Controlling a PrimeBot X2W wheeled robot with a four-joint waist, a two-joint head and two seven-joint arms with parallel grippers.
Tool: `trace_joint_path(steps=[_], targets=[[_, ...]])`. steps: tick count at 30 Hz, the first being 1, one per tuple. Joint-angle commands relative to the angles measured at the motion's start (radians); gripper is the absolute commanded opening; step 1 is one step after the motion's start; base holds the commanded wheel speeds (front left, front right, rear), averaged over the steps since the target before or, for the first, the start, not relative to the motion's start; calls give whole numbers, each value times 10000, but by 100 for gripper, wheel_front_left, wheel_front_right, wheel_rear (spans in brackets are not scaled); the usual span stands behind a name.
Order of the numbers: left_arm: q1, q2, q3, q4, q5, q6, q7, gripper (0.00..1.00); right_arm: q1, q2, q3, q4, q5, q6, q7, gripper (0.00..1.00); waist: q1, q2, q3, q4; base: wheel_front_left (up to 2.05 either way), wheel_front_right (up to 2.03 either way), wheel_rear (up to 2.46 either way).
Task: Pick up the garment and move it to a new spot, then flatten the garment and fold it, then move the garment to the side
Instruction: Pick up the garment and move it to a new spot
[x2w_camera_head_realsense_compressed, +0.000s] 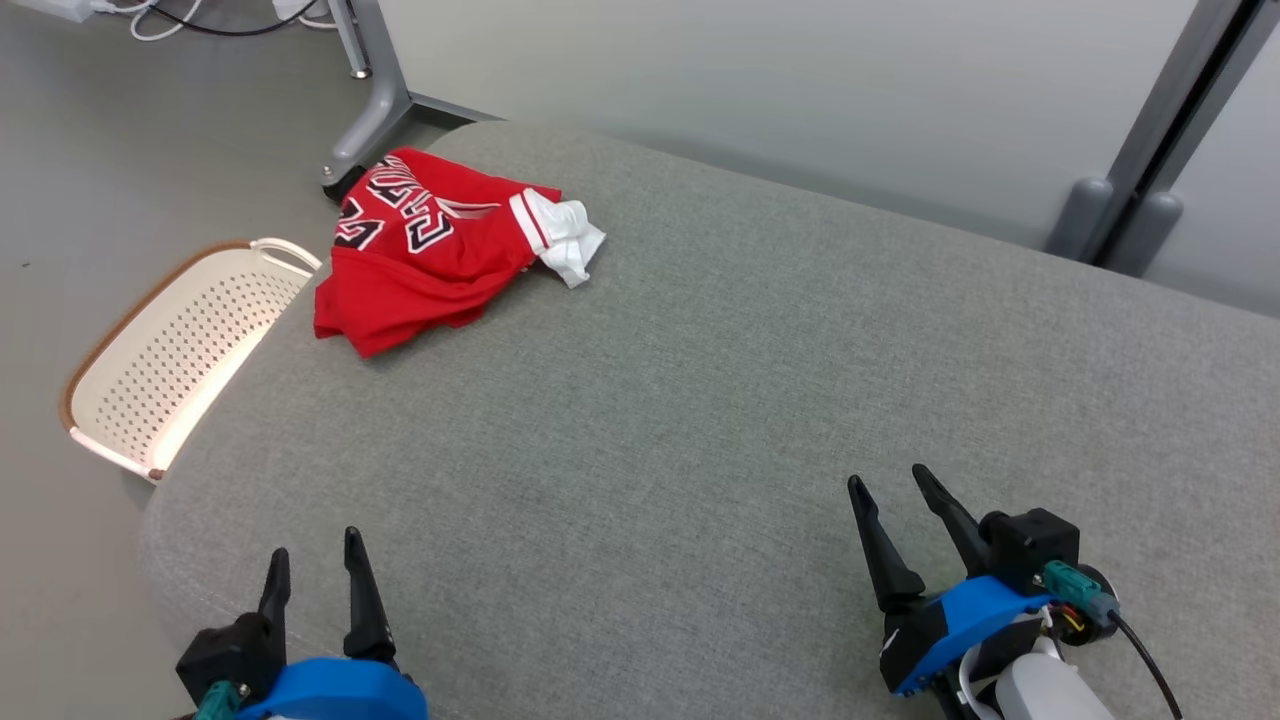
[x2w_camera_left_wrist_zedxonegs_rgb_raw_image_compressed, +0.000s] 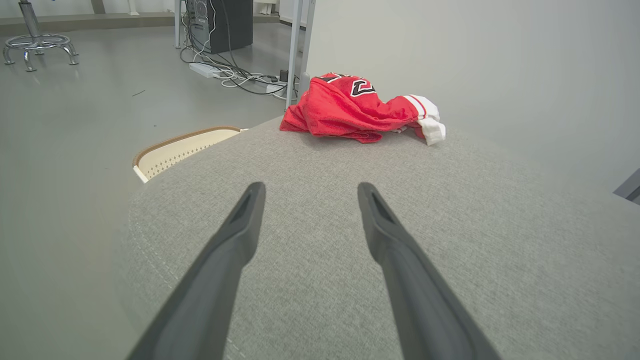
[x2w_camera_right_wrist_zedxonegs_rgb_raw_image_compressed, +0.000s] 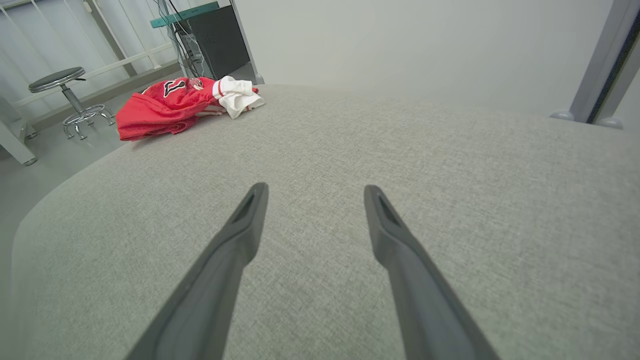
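- The left gripper (x2w_camera_head_realsense_compressed: 315, 542) sits low over the near left edge of the grey table top (x2w_camera_head_realsense_compressed: 700, 400). Its two long dark fingers point away across the top, spread wide with nothing between them.
- The right gripper (x2w_camera_head_realsense_compressed: 886, 475) is over the near right part of the table top, a little further in. Its fingers lean slightly leftward, and they too are spread wide and empty. A blue collar and a black block with a green plug sit at its wrist.
- The fingers are matte and taper to narrow tips, each with a shallow slot on its inner face.
- The table top is a broad, flat surface with rounded edges, covered in coarse woven grey fabric.
- A cream plastic basket (x2w_camera_head_realsense_compressed: 170, 350), pierced with small holes and rimmed in brown, stands on the floor against the table top's left side.
- The garment (x2w_camera_head_realsense_compressed: 420, 260) lies crumpled at the table top's far left corner, well apart from both grippers. It is a red jersey with black-and-white lettering, and white trim is bunched at its right end.
- Beyond the table top's far edge are a smooth pale wall panel (x2w_camera_head_realsense_compressed: 750, 80) and grey metal legs (x2w_camera_head_realsense_compressed: 375, 100).
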Motion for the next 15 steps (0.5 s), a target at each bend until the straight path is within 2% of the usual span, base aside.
trace_joint_path(steps=[1, 7, 15], targets=[[-266, -14, 150, 66, -47, 11, -1, 100, -183, -38, 26, -52, -100, 0, -1, 100, 0, 0, 93, -64, 0, 0, 0], [-1548, -13, 933, 835, 52, -118, 1, 100, -474, -107, 108, -189, -484, 0, -1, 100, 0, 0, 825, -477, 0, 0, 0], [-4040, 173, 2159, 1881, 544, -163, -1, 100, -1108, -761, 736, -863, -396, 0, -1, 100, 0, 0, 2215, -1260, 0, 0, 0]])
